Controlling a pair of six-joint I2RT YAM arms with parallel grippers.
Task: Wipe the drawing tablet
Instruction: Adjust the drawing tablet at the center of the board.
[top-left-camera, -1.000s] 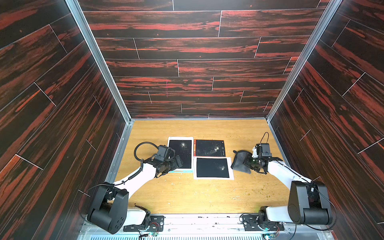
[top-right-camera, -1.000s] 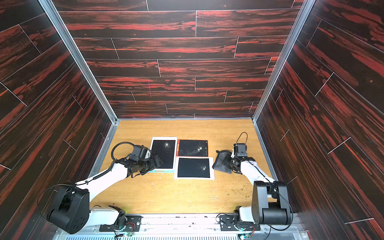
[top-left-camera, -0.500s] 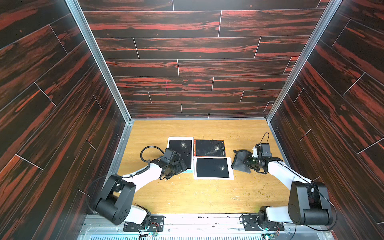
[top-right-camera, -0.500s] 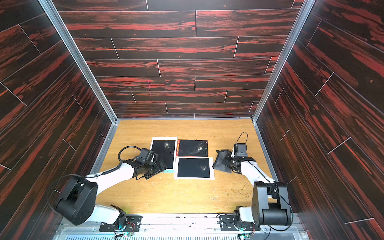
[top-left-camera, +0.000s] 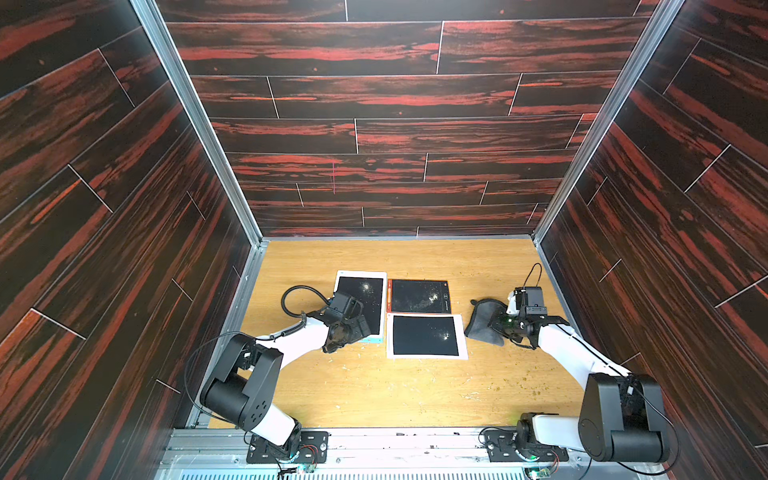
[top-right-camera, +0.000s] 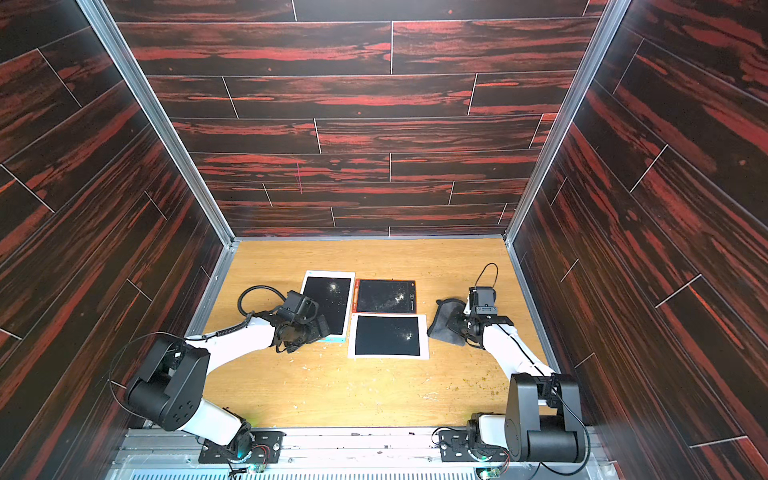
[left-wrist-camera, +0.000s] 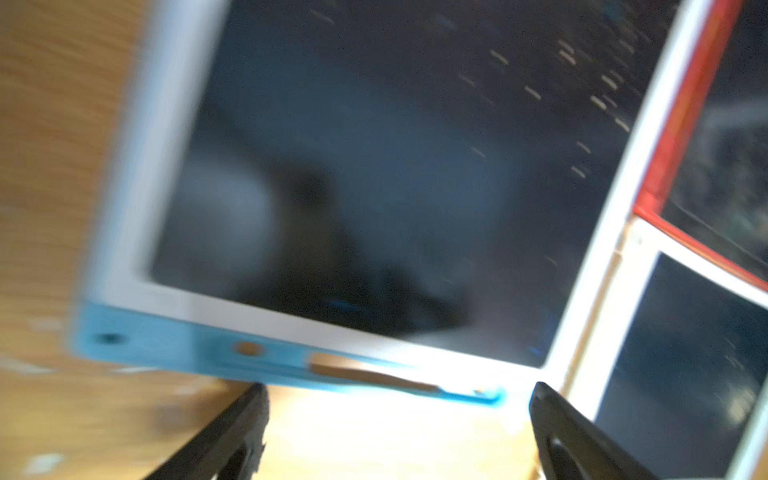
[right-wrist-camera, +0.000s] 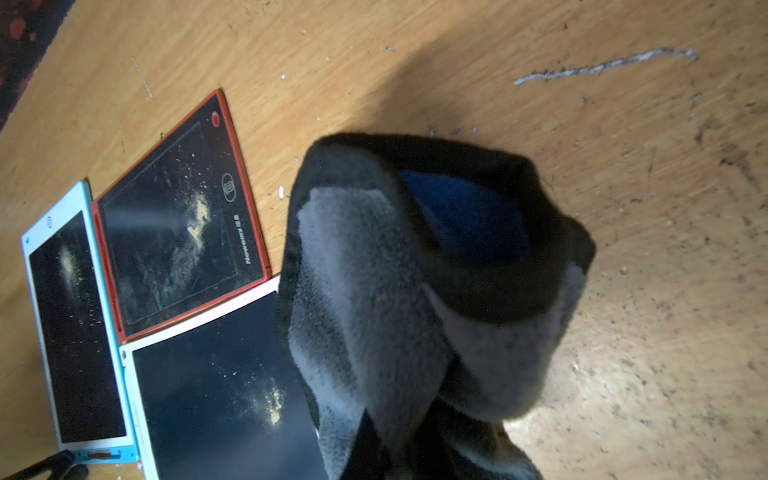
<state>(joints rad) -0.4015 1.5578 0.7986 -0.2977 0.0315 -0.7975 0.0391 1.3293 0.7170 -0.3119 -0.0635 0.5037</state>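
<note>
place: robot lab booth | signs: wood-print wall panels (top-left-camera: 374, 95), aluminium corner posts (top-left-camera: 199, 124), arm bases (top-left-camera: 286, 446) bolted to metal rail (top-left-camera: 415, 445)

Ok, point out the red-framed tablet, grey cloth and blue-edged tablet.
red-framed tablet (top-left-camera: 419, 296), in a top view, screen middle.
grey cloth (right-wrist-camera: 374, 291), right wrist view, fleece fold.
blue-edged tablet (left-wrist-camera: 166, 343), left wrist view, blue strip.

A light wooden table (top-left-camera: 374, 395) forms the floor of this booth, boxed in on 3 sides by dark plank walls (top-left-camera: 374, 95) streaked with red. 2 aluminium posts (top-left-camera: 200, 124) run up the back corners, and a metal rail (top-left-camera: 415, 446) lies along the near edge. White flecks (top-left-camera: 345, 368) dot the middle of the wood, and brownish crumbs (top-left-camera: 528, 377) scatter toward the right. The right wrist view catches a pale smear (right-wrist-camera: 602, 66) on the boards.
</note>
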